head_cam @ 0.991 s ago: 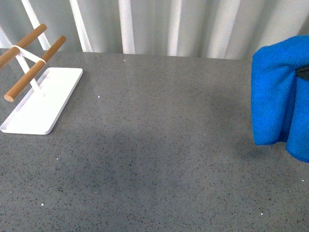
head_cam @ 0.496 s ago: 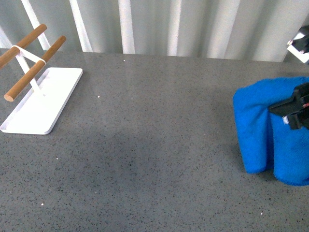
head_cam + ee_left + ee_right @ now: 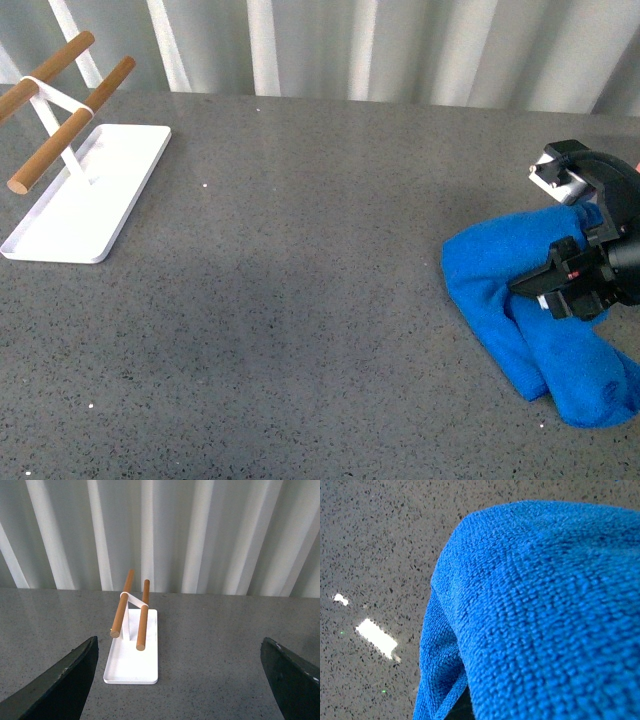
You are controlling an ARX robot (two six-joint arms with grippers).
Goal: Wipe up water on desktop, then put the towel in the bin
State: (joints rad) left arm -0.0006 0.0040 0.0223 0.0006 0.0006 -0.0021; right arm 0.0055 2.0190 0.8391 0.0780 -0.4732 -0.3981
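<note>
The front camera sits high on the robot's body, looking down across the desk (image 3: 300, 300) toward the ribbed wall (image 3: 400, 50). In its view the white tray (image 3: 70, 215) lies at ten o'clock and the towel (image 3: 490, 270) at four. The left wrist camera hangs low and well back, facing that same tray (image 3: 132, 667) and wall past the left claw (image 3: 179, 641). The right wrist camera looks at the towel (image 3: 545, 605) from very near.

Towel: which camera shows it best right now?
Front view: most of the towel lies bunched on the desktop, the right gripper gripping it. Right wrist shows only close-up fabric; left wrist shows none of it.
</note>
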